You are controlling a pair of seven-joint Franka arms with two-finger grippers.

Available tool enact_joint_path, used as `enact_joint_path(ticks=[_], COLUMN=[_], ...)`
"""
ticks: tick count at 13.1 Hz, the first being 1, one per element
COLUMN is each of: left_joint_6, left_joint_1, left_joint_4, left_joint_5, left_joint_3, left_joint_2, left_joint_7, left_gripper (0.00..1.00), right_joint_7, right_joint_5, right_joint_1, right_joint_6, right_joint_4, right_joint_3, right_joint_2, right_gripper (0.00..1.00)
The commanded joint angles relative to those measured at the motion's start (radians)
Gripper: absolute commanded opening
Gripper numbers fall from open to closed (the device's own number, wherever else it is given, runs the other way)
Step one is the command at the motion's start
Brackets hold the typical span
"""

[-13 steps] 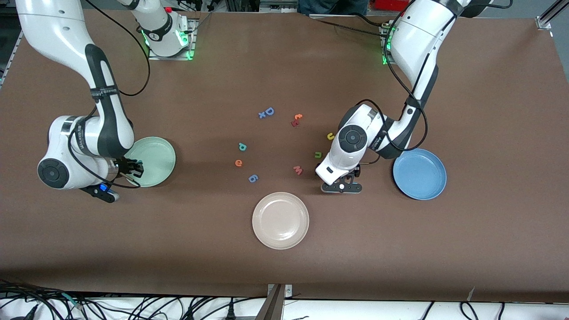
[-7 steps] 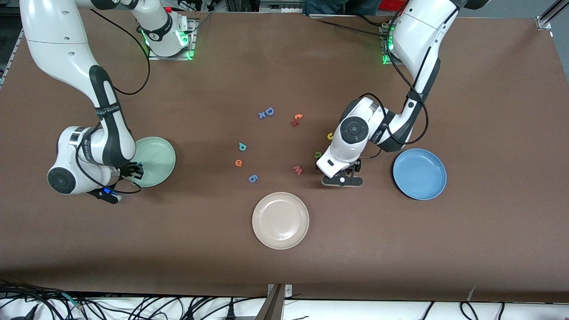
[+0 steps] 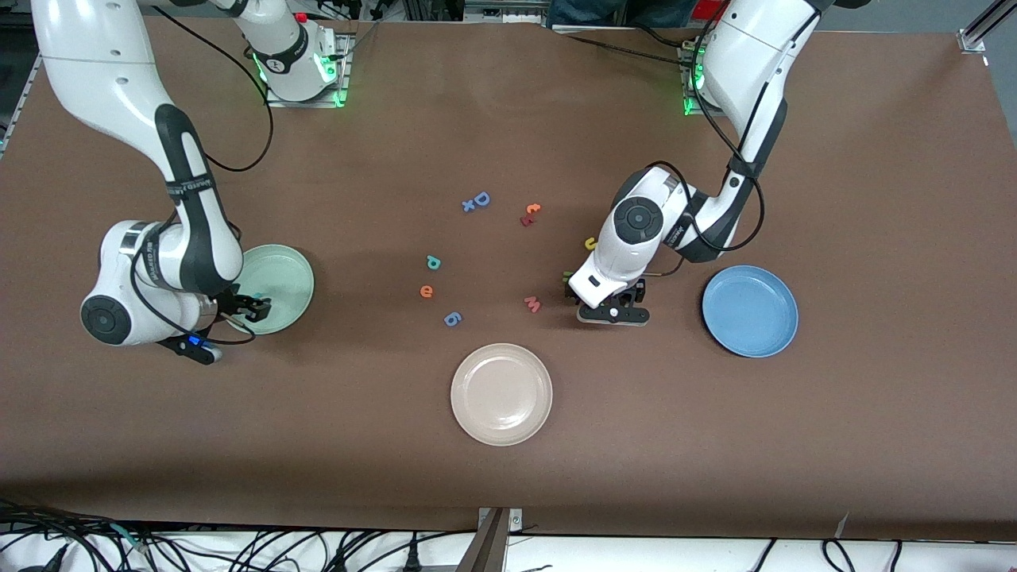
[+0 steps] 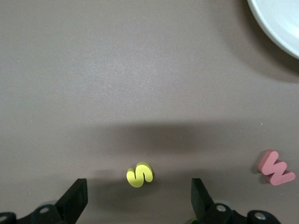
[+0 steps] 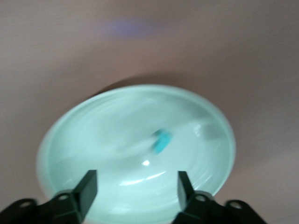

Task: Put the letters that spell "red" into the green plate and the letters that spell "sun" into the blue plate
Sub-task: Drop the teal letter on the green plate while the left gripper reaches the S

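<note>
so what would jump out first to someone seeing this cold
Probably the three plates on the brown table: the green plate at the right arm's end, the blue plate at the left arm's end, and a beige-white plate nearest the front camera. The right end effector is open over the green plate with a small teal letter below it. The left end effector is open, straddling a yellow s beside the pink w.

Green plate [image 5: 93, 140] — glossy, smooth plastic; table [image 4: 140, 70] — matt, finely grained; yellow s [image 4: 139, 174] — soft foam.
</note>
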Motion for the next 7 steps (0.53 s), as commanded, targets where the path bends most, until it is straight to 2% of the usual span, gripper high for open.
enact_joint_path(ticks=[1,6,7], left_joint_6=[0.024,0.052,0.055], left_joint_1=[-0.002,-0.002,-0.002], left_joint_4=[-0.035,-0.049,-0.049], left_joint_5=[0.034,0.035,0.035], left_joint_3=[0.000,0.002,0.002], left_joint_2=[-0.024,-0.015,-0.008], left_joint_7=[-0.020,-0.019,-0.019], left_gripper=[0.98,0.98,0.98], right_joint_7=[0.131,0.386,0.434], right_joint_5=[0.025,0.024,0.024], right_joint_1=[0.013,0.018,0.036], right_joint_6=[-0.022,0.065,0.097], right_joint_4=[-0.012,0.000,-0.003], right_joint_3=[0.074,0.223,0.234], right_joint_2=[-0.066,-0.069,-0.062], right_gripper=[0.88,0.88,0.87])
